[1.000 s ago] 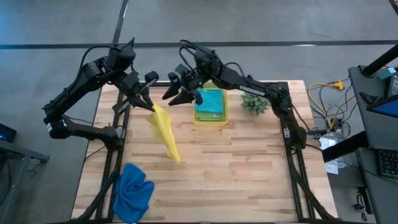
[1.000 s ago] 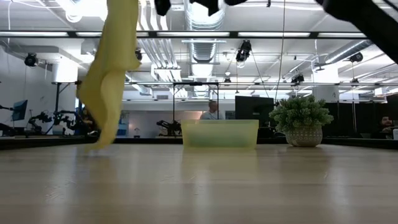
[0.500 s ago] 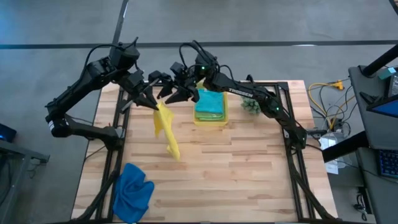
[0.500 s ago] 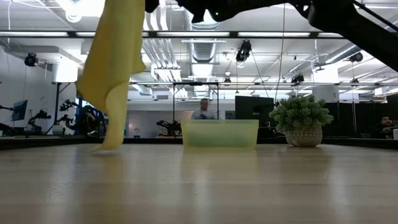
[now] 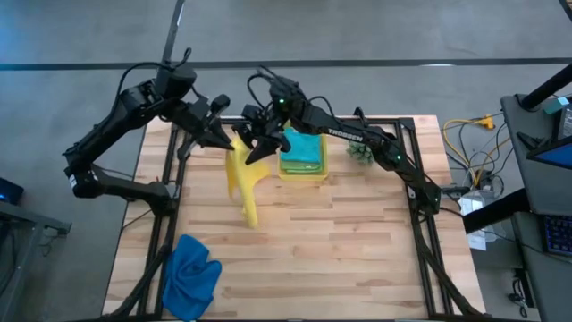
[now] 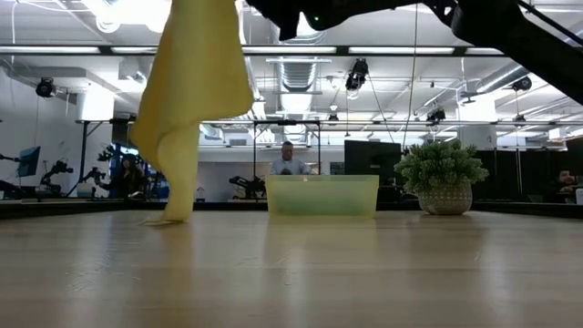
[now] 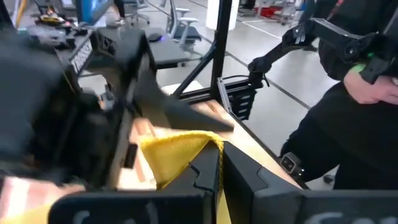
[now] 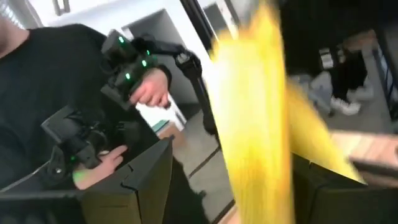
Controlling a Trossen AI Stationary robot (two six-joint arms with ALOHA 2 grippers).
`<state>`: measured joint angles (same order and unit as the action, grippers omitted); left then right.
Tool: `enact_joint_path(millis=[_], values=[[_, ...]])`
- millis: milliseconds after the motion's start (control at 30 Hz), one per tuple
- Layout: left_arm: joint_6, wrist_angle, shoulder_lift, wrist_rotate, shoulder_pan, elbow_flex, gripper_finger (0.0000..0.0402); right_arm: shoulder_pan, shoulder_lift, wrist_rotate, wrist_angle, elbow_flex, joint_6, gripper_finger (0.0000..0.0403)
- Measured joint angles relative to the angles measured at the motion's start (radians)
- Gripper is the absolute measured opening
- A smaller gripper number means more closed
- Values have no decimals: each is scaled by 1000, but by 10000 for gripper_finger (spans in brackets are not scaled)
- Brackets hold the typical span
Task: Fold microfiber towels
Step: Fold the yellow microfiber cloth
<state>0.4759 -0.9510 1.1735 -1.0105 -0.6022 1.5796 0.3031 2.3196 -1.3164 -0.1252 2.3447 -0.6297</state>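
Observation:
A yellow towel point(image 5: 243, 183) hangs over the table's far left part, and its lower end point(image 6: 173, 217) rests on the wood. My left gripper point(image 5: 223, 136) is shut on the towel's top. My right gripper point(image 5: 254, 146) stands open just right of it, at the towel's upper edge. In the right wrist view the yellow cloth point(image 8: 258, 124) runs between its two fingers. A blue towel point(image 5: 192, 273) lies crumpled at the near left corner. A teal towel point(image 5: 302, 143) lies on top in the yellow-green bin point(image 5: 304, 170). My left gripper pinches the yellow towel's top edge point(image 7: 214, 149) between its two shut fingers, coming nearly level from the table's left side. The towel hangs below the fingers, slack, with its lower end on the table. My right gripper: I cannot tell whether its fingers touch the cloth between them.
A small green plant in a pot point(image 5: 363, 148) stands right of the bin at the far side. The middle and right of the wooden table point(image 5: 357, 241) are bare. A person shows beyond the table in both wrist views.
My right gripper has moved down and toward the table's left, up to the top of the hanging towel, and has rolled its wrist. My left gripper has turned in place. The towel's upper part has spread wider and swung to the right; its lower end stays on the table.

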Motion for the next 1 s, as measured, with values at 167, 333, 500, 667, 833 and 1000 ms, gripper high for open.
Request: enact_joint_path(millis=[167, 333, 500, 667, 833, 1000], values=[[-1, 0, -27, 13, 0, 15, 0, 1, 0, 1, 301, 0, 225, 210], [-2, 0, -64, 67, 0, 27, 0, 1, 0, 14, 523, 0, 428, 186], [-37, 0, -90, 85, 0, 38, 0, 6, 0, 34, 610, 0, 524, 165], [-54, -1, -121, 105, 0, 40, 0, 28, 0, 35, 675, 0, 547, 149], [-79, -2, -141, 132, 0, 40, 0, 58, 0, 35, 843, 0, 661, 139], [-80, -1, -150, 134, 0, 42, 0, 73, 0, 127, 997, 0, 782, 139]])
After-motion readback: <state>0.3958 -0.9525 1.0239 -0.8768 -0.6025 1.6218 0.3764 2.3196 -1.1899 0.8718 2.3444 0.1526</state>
